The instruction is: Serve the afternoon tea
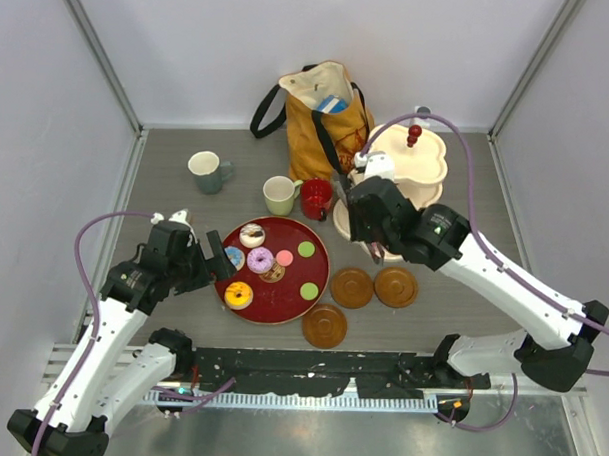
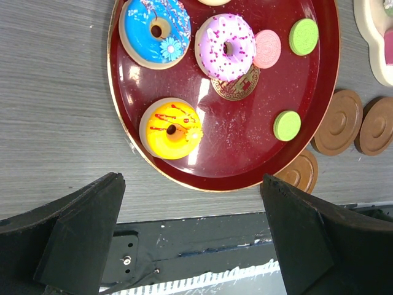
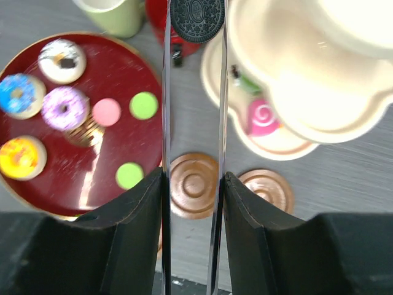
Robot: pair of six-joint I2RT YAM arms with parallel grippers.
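R fingers [image 3: 140,224] are clamped on metal tongs gripping a black cookie [image 3: 196,18], held just beside the cream stand [image 3: 319,126], prob to set it on a tier. L fingers [image 2: 80,233] are wide apart by the red tray [image 2: 245,135] (donuts [image 2: 172,129] wait there), ready for a next treat.

The dark red tray [image 2: 245,135] bears a yellow donut [image 2: 171,129], blue flowered donut [image 2: 155,31] and magenta-sprinkled lilac donut [image 2: 226,47].
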